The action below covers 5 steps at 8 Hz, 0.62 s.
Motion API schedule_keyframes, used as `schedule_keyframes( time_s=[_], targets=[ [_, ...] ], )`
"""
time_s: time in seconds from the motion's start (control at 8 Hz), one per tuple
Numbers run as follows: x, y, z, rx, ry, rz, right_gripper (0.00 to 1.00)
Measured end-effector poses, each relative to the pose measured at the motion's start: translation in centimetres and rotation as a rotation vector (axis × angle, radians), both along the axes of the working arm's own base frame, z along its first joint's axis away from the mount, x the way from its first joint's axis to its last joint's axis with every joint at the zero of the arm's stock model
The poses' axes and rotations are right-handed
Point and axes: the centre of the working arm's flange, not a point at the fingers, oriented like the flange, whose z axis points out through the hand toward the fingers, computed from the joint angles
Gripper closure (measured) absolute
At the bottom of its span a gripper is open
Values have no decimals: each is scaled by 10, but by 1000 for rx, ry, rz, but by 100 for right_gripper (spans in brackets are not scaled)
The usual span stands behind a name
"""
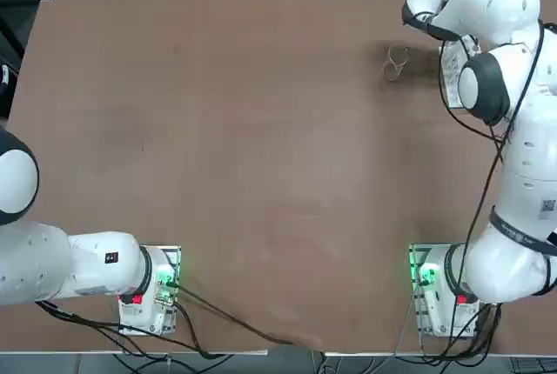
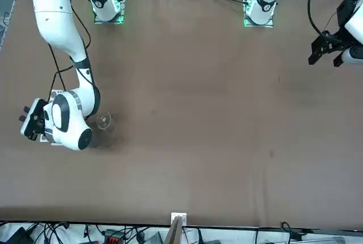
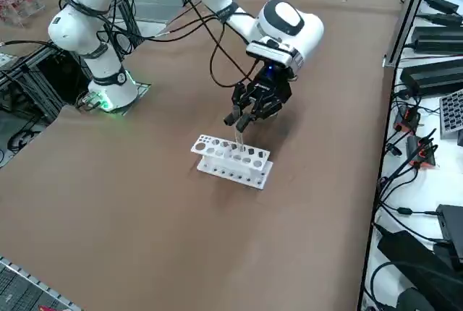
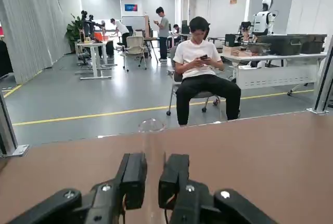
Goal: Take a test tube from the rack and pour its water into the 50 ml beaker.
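I'm watching the test tube point(image 4: 153, 156) standing upright in the right gripper point(image 4: 154, 182), whose fingers are closing on its two sides; its lower end is reaching down to the rack point(image 3: 231, 160), and I'm judging that it is sitting in a hole there. The 50 ml beaker point(image 1: 395, 63) is standing near the rack, on its robot's-left side; the arm point(image 1: 513, 143) is leaning in over the rack; a seated person point(image 4: 200, 73) is looking at a phone, beyond the table point(image 1: 261, 130) from the rack. I'm worrying most about the lift: pulling aslant could be jamming the glass against its hole or dragging the rack along; a weak pinch could be letting the tube slip; swinging low from the rack could be toppling the beaker.
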Motion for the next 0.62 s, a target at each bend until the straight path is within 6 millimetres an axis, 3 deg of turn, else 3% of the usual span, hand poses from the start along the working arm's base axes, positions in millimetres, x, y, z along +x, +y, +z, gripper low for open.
schedule_keyframes(
  time_s=[0.62],
  targets=[
    [-2, -4, -6, -4, 9, -7, 81]
  ],
)
